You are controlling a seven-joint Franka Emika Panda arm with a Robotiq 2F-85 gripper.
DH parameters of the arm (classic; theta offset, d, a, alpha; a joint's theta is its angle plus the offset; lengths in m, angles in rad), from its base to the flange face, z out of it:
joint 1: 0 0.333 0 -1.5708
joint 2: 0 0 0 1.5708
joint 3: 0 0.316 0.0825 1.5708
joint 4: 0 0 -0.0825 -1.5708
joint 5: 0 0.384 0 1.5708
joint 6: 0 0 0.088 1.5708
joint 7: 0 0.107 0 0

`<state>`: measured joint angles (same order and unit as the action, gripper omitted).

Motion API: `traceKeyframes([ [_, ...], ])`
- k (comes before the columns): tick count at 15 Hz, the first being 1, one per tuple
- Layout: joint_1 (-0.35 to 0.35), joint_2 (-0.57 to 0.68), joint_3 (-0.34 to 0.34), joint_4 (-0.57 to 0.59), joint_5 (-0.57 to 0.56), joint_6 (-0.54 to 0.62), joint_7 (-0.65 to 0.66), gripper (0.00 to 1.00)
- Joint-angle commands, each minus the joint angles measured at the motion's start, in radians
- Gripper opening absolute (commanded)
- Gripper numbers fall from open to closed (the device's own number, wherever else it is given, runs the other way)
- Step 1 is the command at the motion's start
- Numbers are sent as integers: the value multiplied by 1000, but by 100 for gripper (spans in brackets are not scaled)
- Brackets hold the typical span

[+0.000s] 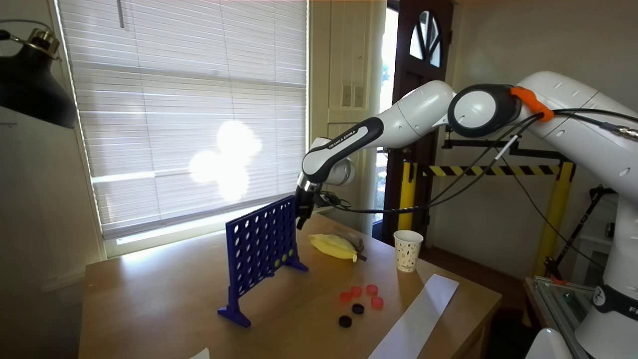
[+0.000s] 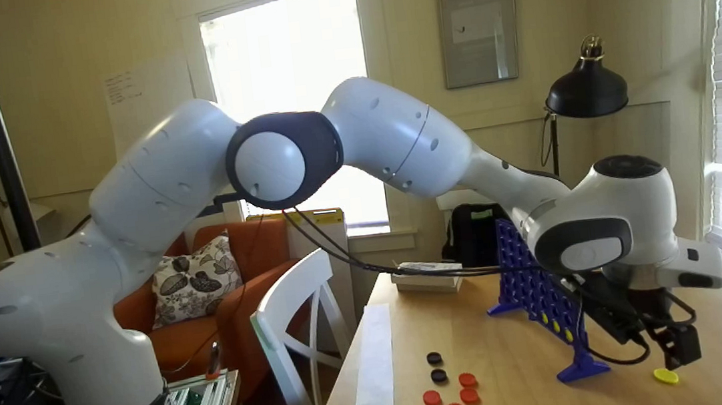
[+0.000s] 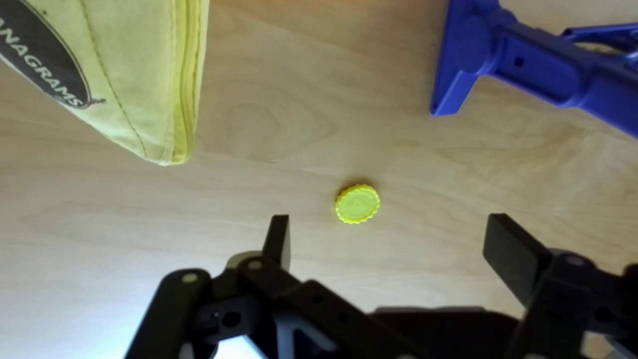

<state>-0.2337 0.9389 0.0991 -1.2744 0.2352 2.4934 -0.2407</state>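
Across the desk [image 1: 149, 299], I'd call the work part-done: three yellow discs [image 1: 284, 258] sit in the blue rack [image 3: 543, 75]; one loose disc [image 3: 357, 204] lies ungrasped nearby, below my empty, widely spread jaws.

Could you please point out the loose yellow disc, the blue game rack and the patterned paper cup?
Loose yellow disc [image 3: 357, 204]: in the wrist view, middle of its upper face.
Blue game rack [image 1: 261, 244]: in an exterior view, lattice between its holes.
Patterned paper cup [image 1: 407, 255]: in an exterior view, its outer wall.
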Motion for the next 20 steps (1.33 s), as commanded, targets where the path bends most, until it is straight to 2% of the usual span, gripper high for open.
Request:
traceKeyframes([
  [1, -30, 22, 47, 9, 18, 36, -57, 100],
  [9, -85, 89, 139, 31, 17, 138, -183, 100],
  [20, -151, 184, 247, 107, 9, 169, -345, 100],
])
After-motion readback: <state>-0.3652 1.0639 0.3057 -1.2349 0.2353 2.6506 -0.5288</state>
